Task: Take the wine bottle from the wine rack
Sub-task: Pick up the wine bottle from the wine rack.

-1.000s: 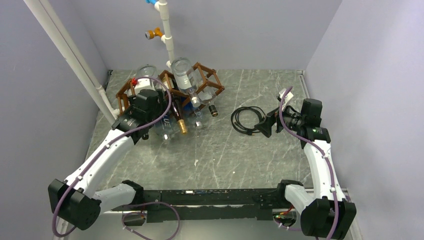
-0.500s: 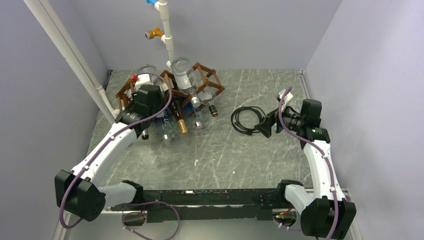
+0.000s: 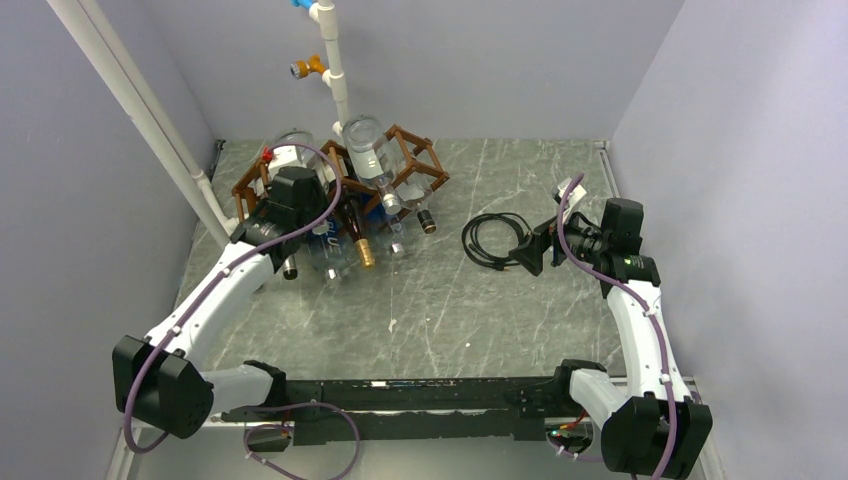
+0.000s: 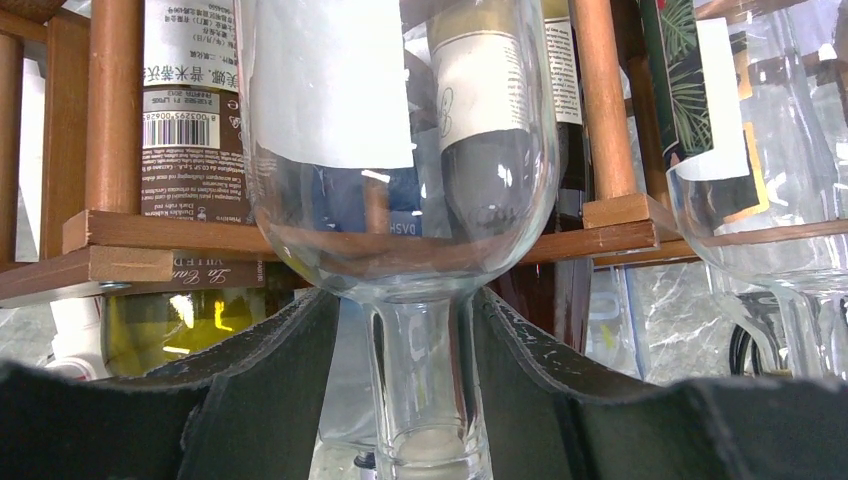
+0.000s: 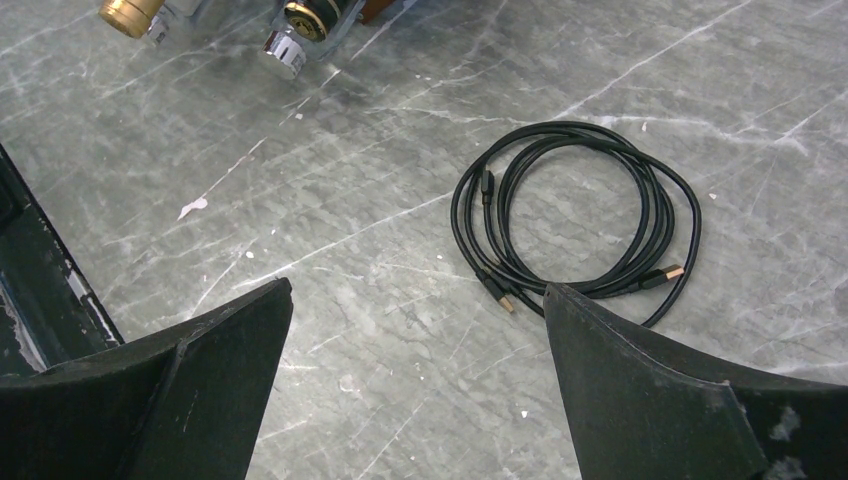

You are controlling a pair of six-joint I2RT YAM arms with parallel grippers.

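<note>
One wine rack (image 3: pixel 432 165) stood at the back left of the counter (image 3: pixel 480 320), a brown wooden lattice loaded with bottles. At least five could be made out, some clear and some dark, though the tangle of glass hid the exact count. One coiled black cable (image 5: pixel 665 215) lay flat to the right of the rack, well apart from it. Two white pipes rose behind, one upright (image 3: pixel 335 70) and one slanting (image 3: pixel 140 110).

The wine bottle (image 4: pixel 400 210) in question was clear glass with a white label, lying in a cell of the rack. Its long axis ran roughly back to front. The base faced the rear wall and the neck pointed toward the arms' side of the counter.

The left end effector (image 4: pixel 400 300) sat at that neck with one finger on either side. Its jaws were narrowed close to the glass, with a thin gap showing, so no firm hold was visible. The right end effector (image 5: pixel 415 292) hung above the cable with its jaws spread wide, holding nothing.
</note>
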